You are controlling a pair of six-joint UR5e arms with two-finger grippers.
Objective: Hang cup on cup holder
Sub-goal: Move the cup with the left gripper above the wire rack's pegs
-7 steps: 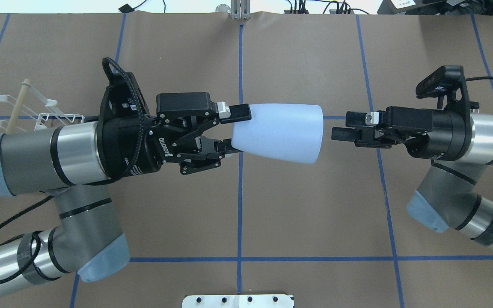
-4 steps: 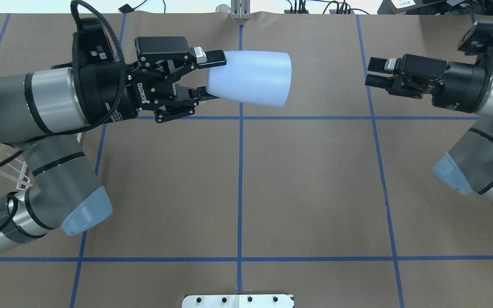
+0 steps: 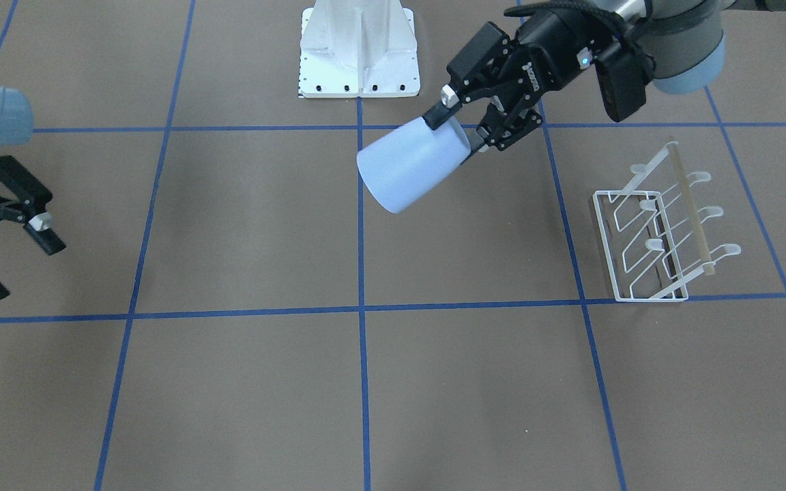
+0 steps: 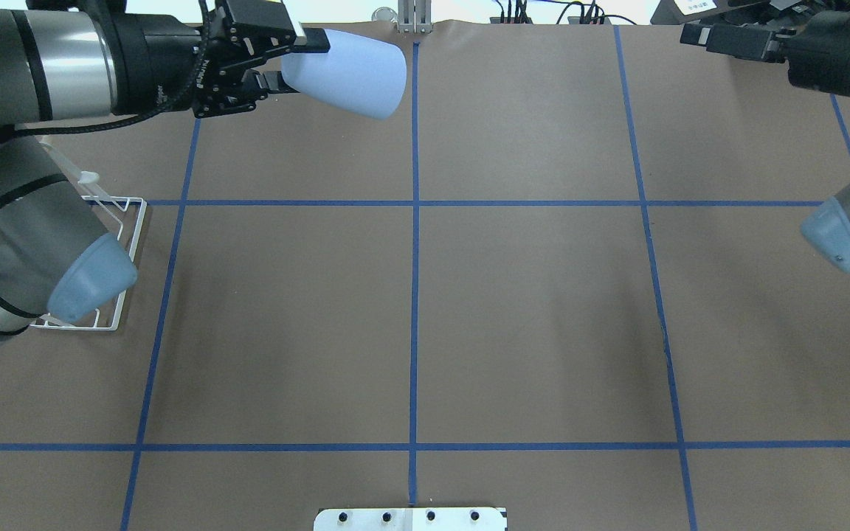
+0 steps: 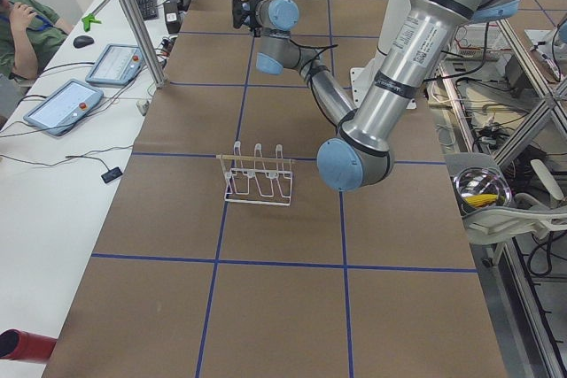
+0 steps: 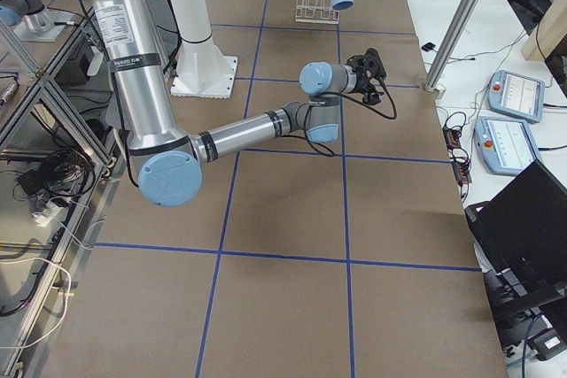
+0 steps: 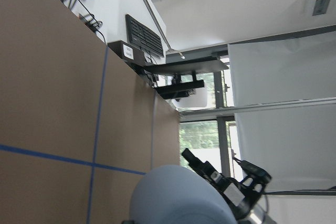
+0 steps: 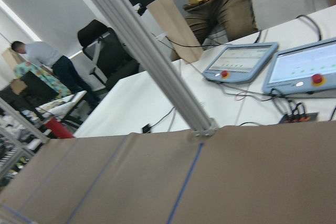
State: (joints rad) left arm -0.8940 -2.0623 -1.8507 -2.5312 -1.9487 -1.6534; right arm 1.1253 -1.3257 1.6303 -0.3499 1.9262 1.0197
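The left pincer has clamped the cup by its narrow end, aloft, mouth pointing away from the rack behind its wrist. That shallow pinch could slip when swinging round. The right pincer gapes empty.

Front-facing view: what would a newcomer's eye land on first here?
The pale blue cup, held tilted in the air by the left end effector near the view's middle. Next, the white wire cup holder standing empty on the robot's left, and the right end effector open at the opposite edge.
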